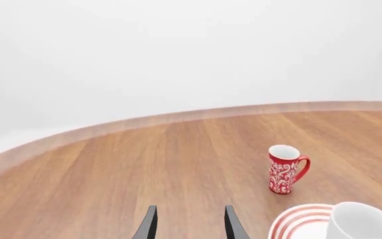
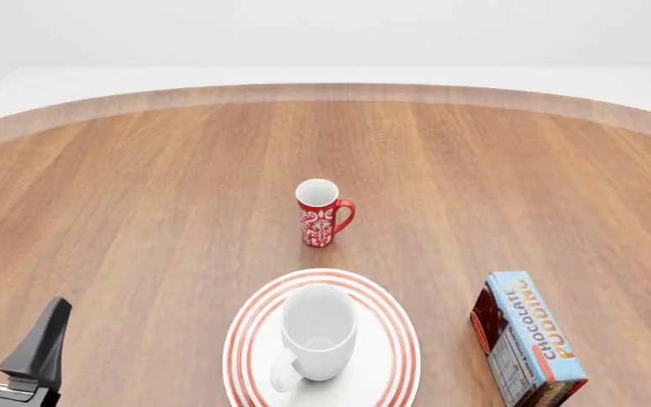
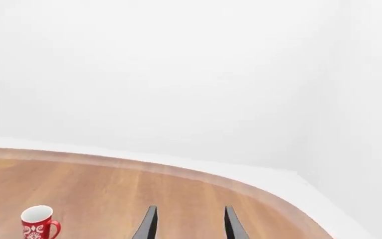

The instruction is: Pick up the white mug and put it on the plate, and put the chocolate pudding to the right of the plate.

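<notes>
The white mug (image 2: pixel 319 331) stands upright on the plate (image 2: pixel 399 335), mouth up, its loop handle turned toward the near edge of the bench (image 2: pixel 145 195) and slightly left. The plate lies flat on the wood close to the near edge, about midway along it. The chocolate pudding (image 2: pixel 532 339) rests on the bench to the right of the plate, near it but apart, lying with its light blue lettered face up and its long side running from the near edge away toward the far edge. A red mug (image 2: pixel 319 213) with white floral pattern stands upright farther toward the bench centre, beyond the plate and clear of it, handle to the right. The left end effector (image 2: pixel 11 326) hovers over the near left corner of the bench, well apart from the plate; its two dark fingers (image 1: pixel 147 226) stand spread with bare wood between them, holding nothing. The right end effector (image 3: pixel 187 224) appears only in its wrist view, fingers likewise parted and holding nothing, with the red mug off to one side.
</notes>
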